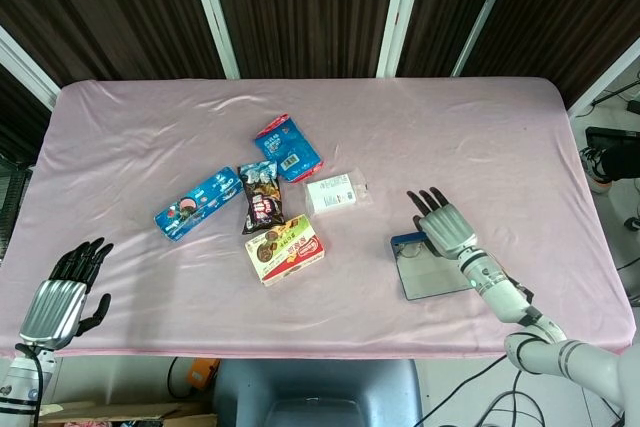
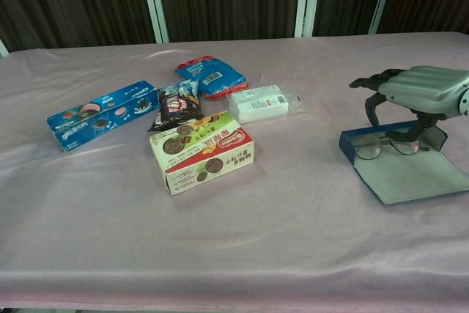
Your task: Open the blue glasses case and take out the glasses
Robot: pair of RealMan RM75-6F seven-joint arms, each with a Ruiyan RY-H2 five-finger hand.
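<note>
The blue glasses case [image 1: 432, 274] [image 2: 407, 174] lies open and flat on the pink cloth at the right, grey lining up. Thin wire glasses [image 2: 382, 146] rest in its far half, partly under my right hand [image 1: 443, 225] [image 2: 414, 87]. That hand hovers just above the glasses with its fingers spread toward the left and its thumb reaching down near the frame; I cannot tell whether it touches. My left hand [image 1: 68, 288] hangs open over the table's near left corner, far from the case.
Several snack packs cluster mid-table: a long blue cookie box [image 1: 197, 203] [image 2: 102, 114], a dark wrapper [image 1: 262, 197], a blue-red pouch [image 1: 287, 147], a white pack [image 1: 334, 193] [image 2: 260, 102] and a green-red box [image 1: 285, 248] [image 2: 204, 150].
</note>
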